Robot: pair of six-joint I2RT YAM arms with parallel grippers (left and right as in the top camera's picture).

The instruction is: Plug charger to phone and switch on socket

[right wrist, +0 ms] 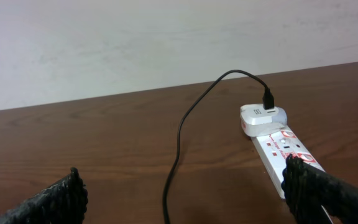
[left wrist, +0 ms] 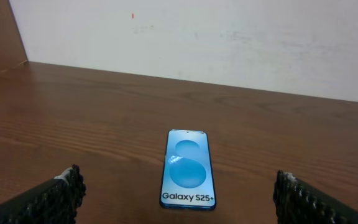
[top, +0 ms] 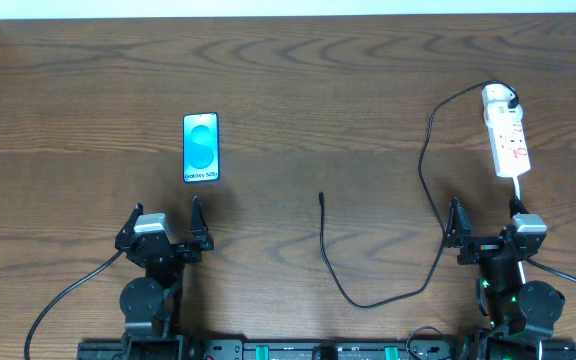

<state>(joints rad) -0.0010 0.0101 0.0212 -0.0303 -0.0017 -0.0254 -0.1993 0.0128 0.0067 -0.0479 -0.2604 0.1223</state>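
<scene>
Though well apart from both, charger tip (top: 321, 198) between phone (top: 200, 147) and socket (top: 506, 138).

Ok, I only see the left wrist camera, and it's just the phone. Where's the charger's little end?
Observer: The charger tip lies loose on the table, right of the phone, not touching it.
Operator: Is its other end plugged in?
Observer: Yes, it runs into a white plug on the socket, far right.
Operator: Is the other arm holding anything?
Observer: No, the right gripper is open and empty, just short of the socket.
</scene>
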